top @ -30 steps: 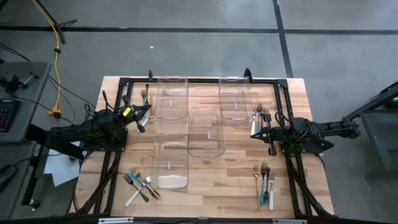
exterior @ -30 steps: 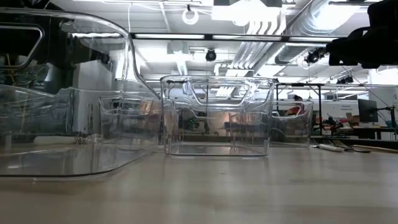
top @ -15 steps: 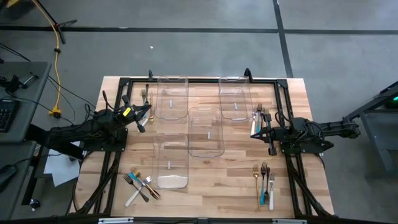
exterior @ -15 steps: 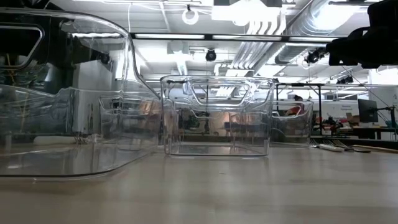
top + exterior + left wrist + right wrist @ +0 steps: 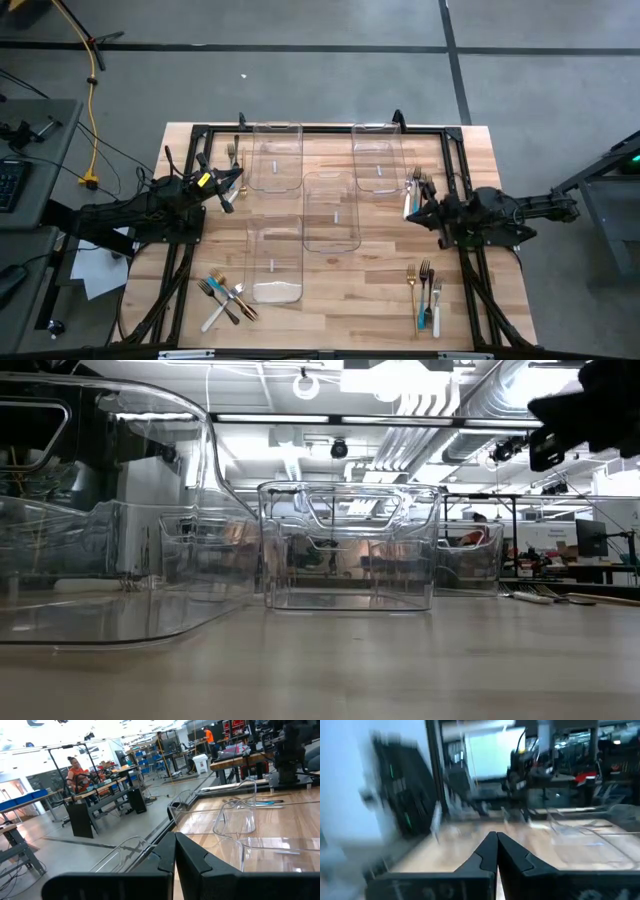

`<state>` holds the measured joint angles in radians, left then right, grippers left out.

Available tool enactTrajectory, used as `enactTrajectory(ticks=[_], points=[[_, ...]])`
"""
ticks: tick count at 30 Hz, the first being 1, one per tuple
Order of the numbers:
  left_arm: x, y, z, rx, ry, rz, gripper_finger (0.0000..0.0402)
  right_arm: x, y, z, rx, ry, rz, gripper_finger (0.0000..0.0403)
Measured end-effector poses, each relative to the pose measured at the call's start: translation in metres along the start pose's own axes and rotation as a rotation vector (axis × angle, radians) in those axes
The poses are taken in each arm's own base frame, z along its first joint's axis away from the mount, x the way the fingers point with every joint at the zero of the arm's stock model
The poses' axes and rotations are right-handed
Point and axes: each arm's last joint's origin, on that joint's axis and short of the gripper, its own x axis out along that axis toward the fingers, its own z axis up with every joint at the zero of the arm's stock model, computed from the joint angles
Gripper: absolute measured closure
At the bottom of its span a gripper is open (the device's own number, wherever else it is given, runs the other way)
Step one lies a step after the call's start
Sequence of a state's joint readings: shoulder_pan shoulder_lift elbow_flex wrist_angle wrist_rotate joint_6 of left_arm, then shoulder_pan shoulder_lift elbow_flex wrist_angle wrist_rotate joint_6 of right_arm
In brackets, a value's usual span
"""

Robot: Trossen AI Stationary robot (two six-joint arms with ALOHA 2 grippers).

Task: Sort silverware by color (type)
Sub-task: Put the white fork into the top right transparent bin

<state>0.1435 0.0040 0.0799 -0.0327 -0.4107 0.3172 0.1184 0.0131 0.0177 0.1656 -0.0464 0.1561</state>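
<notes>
The silverware lies in small heaps on the wooden table: mixed forks at the near left (image 5: 225,297), gold, silver and teal-handled pieces at the near right (image 5: 425,292), a few forks at the far left (image 5: 233,152), and some by the right arm (image 5: 414,188). My left gripper (image 5: 236,186) hovers shut at the table's left, level, above the wood (image 5: 175,845). My right gripper (image 5: 414,211) hovers shut at the table's right, beside the pieces there, touching none of them (image 5: 496,845).
Several clear plastic bins stand in the table's middle: two at the far side (image 5: 276,157) (image 5: 378,158), one central (image 5: 332,210), one nearer (image 5: 274,258). A black frame (image 5: 320,129) runs round the table. People sit at benches in the room beyond (image 5: 80,770).
My right gripper has rolled about the line it points along and tipped a little upward, staying shut over the same spot. The silverware and the bins have not moved.
</notes>
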Motion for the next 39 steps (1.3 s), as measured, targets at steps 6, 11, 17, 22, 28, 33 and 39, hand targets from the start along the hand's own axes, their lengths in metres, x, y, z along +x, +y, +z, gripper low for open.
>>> enactTrajectory(ticks=[6, 11, 17, 22, 28, 33, 39], points=[[0.000, 0.000, 0.000, 0.000, 0.000, 0.000, 0.0398, -0.002, 0.001, 0.019, 0.173, -0.211, -0.025, 0.0402], [0.000, 0.000, 0.000, 0.000, 0.000, 0.000, 0.0398, -0.005, -0.003, 0.027, 0.147, -0.325, -0.198, 0.0402], [0.000, 0.000, 0.000, 0.000, 0.000, 0.000, 0.0398, -0.005, -0.005, 0.028, 0.105, -0.340, -0.284, 0.0402], [0.000, 0.000, 0.000, 0.000, 0.000, 0.000, 0.0398, -0.005, -0.006, 0.026, 0.077, -0.322, -0.291, 0.0402], [0.000, 0.000, 0.000, 0.000, 0.001, 0.000, 0.0398, -0.004, -0.006, 0.022, -0.041, -0.258, -0.294, 0.0402], [0.000, 0.000, 0.000, 0.000, 0.000, 0.000, 0.0398, -0.003, -0.003, 0.033, -0.006, -0.378, -0.253, 0.0402], [0.000, 0.000, 0.001, -0.126, -0.005, 0.001, 0.0398, 0.005, 0.002, 0.061, -0.123, -0.432, -0.200, 0.0402]])
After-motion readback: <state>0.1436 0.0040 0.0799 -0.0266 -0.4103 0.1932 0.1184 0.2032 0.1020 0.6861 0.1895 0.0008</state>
